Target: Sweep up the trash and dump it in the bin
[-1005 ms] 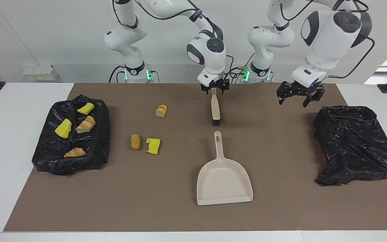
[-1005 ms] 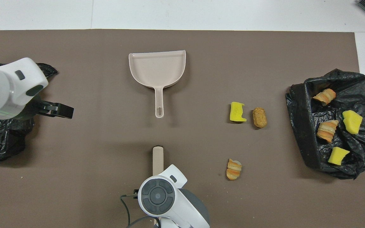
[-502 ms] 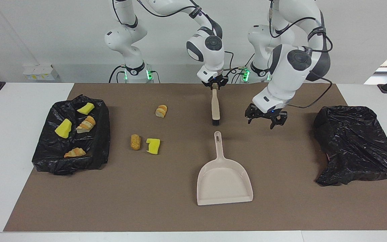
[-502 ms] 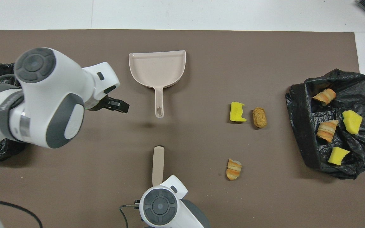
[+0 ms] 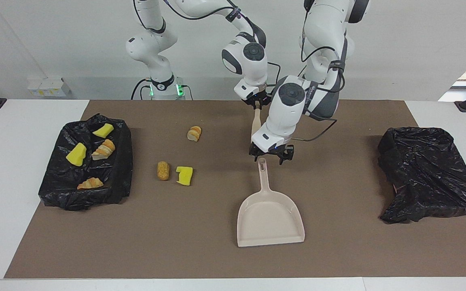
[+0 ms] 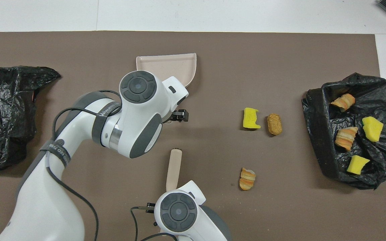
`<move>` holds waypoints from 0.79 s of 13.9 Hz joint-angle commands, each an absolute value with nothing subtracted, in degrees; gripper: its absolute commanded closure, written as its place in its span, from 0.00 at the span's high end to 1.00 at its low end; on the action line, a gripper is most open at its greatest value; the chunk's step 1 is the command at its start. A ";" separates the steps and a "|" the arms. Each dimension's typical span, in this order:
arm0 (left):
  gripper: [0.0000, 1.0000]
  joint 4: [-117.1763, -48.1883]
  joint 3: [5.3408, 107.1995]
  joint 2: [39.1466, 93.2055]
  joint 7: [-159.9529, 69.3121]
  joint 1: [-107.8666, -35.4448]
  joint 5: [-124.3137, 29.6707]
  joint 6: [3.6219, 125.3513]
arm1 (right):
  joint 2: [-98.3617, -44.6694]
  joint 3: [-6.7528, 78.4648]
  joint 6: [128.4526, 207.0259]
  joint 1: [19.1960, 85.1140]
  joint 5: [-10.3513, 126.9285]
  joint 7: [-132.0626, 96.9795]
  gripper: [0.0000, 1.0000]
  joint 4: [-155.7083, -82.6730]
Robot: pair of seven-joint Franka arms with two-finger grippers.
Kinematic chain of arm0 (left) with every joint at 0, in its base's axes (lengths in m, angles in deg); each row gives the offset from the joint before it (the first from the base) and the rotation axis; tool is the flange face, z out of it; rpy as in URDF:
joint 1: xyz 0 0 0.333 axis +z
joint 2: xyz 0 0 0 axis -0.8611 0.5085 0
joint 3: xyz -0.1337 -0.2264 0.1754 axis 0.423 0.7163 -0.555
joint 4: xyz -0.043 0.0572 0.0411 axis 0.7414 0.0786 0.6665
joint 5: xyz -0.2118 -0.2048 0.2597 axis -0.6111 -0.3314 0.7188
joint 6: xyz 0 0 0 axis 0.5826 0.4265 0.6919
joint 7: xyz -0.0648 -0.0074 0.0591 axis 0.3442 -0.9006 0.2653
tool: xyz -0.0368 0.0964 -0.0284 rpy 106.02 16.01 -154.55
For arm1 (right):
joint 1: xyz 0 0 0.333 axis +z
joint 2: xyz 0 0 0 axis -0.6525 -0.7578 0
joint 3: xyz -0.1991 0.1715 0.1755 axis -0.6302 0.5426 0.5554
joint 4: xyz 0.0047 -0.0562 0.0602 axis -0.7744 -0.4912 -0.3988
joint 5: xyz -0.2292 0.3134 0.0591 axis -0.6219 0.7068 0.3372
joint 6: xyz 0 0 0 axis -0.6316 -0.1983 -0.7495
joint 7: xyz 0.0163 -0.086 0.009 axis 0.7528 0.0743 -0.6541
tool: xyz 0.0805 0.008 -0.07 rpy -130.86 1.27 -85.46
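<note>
Three pieces of trash lie on the brown mat: a croissant chunk (image 5: 194, 133), a brown nugget (image 5: 163, 170) and a yellow sponge wedge (image 5: 184, 175). The black-bagged bin (image 5: 57, 190) at the right arm's end holds several more pieces. My right gripper (image 5: 258, 104) is shut on the top of the beige brush (image 6: 174, 167) handle; the left arm hides the bristle end in the facing view. My left gripper (image 5: 268, 159) hangs open just over the end of the beige dustpan's (image 5: 269, 218) handle. In the overhead view the left arm covers part of the dustpan (image 6: 183, 62).
A second crumpled black bag (image 5: 427, 173) lies at the left arm's end of the mat. The brown mat (image 5: 176, 242) covers most of the white table. The nugget (image 6: 274, 124) and sponge wedge (image 6: 250, 118) sit side by side, between the dustpan and the bin.
The left arm swung from beside the black bag at its end across to the dustpan handle and came down. The right gripper closed on the brush handle, and the brush tilted slightly.
</note>
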State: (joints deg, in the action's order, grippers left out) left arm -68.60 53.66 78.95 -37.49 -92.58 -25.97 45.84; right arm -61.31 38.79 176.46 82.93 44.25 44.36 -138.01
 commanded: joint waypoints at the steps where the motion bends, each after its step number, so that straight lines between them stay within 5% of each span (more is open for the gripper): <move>1: 0.85 -63.22 52.63 84.58 -33.43 -94.42 -26.05 46.42 | -53.03 39.20 169.53 77.75 43.70 46.62 0.00 -140.07; 3: 0.37 -62.43 52.54 84.68 -33.43 -94.24 -25.79 45.90 | -48.20 39.20 165.03 73.88 43.43 46.62 0.00 -141.90; 5: 0.00 -62.52 52.36 84.68 -33.34 -93.89 -25.88 46.60 | -44.59 39.20 162.57 71.94 42.12 47.40 0.00 -145.24; 11: 0.00 -62.43 51.75 82.41 -35.35 -90.82 -25.70 45.81 | -41.06 39.47 152.37 64.99 40.18 57.06 0.00 -149.73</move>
State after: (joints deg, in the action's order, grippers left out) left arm -62.75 51.64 83.91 -34.17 -92.10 -25.91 46.51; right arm -43.56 38.67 154.59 67.36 40.99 53.63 -147.56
